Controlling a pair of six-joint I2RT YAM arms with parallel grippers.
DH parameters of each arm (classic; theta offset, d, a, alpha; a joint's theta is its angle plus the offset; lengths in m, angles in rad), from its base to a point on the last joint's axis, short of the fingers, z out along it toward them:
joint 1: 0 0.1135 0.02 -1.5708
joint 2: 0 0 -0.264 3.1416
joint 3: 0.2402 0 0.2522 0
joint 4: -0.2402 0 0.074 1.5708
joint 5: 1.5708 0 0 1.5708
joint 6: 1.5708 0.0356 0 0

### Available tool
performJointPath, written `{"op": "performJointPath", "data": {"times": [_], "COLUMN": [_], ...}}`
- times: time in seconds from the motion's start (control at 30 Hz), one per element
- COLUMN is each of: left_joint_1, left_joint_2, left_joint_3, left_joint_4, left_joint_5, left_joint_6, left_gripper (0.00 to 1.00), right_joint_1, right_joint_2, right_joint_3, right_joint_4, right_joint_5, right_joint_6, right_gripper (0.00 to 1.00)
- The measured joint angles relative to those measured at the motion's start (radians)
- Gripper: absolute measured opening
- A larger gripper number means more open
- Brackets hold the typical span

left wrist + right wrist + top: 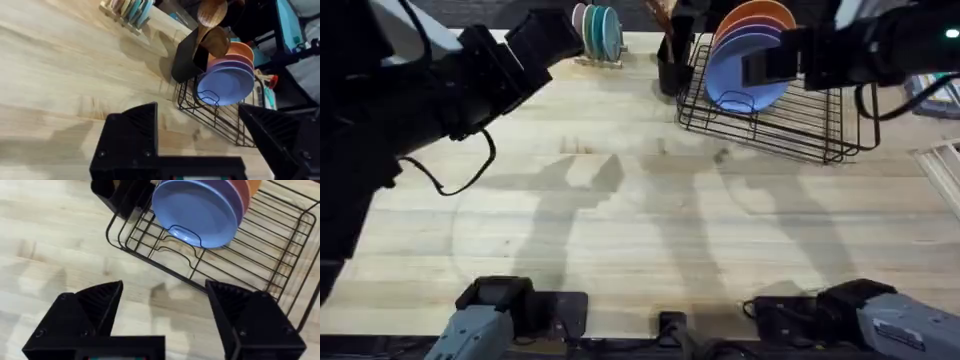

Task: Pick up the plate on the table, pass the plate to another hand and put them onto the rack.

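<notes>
Overhead view: your light-blue plate (745, 75) is already standing upright in the black wire rack (790, 125), front slot, at about 1 o'clock on the wooden table (640, 230). Purple plate (760, 45) sits just behind it, orange plate (755, 18) behind that, all three leaning the same way. Black utensil holder (672, 70) touches the rack's 9 o'clock side, wooden spoons (212, 25) sticking out of it. Small wooden stand with pink and teal plates (597, 35) is at 11 o'clock, apart from the rack.

Your right gripper (162, 305) hangs above the table just in front of the rack, fingers spread wide, holding nothing; right wrist view has the blue plate straight ahead between the two fingers, not touching either. In the overhead the right arm (860, 45) sits raised over the rack's 3 o'clock end.

Your left gripper (200, 132) is also spread wide and empty, raised over bare table at about 10 o'clock, well apart from the rack. Left arm (440, 90) shows large and dark at the overhead's upper left, cable looping under it.
</notes>
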Motion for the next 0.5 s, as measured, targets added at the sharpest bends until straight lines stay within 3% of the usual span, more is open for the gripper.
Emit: {"op": "performJointPath", "data": {"times": [0.2, 0.4, 0.5], "left_joint_1": [-0.025, -0.067, -0.098], "left_joint_2": [0.0, 0.0, 0.0], "left_joint_3": [0.007, 0.086, 0.155], "left_joint_4": [-0.001, -0.009, -0.131], "left_joint_5": [0.004, 0.004, 0.002], "left_joint_6": [0.105, 0.201, 0.283], "left_gripper": [0.996, 0.996, 0.996], "right_joint_1": [-0.003, -0.04, -0.051], "right_joint_2": [-0.066, -0.072, -0.072], "right_joint_3": [0.008, 0.061, 0.064], "right_joint_4": [-0.059, -0.164, -0.187], "right_joint_5": [-0.001, -0.004, -0.005], "right_joint_6": [0.022, 0.026, 0.029], "right_gripper": [0.997, 0.998, 0.998]}}
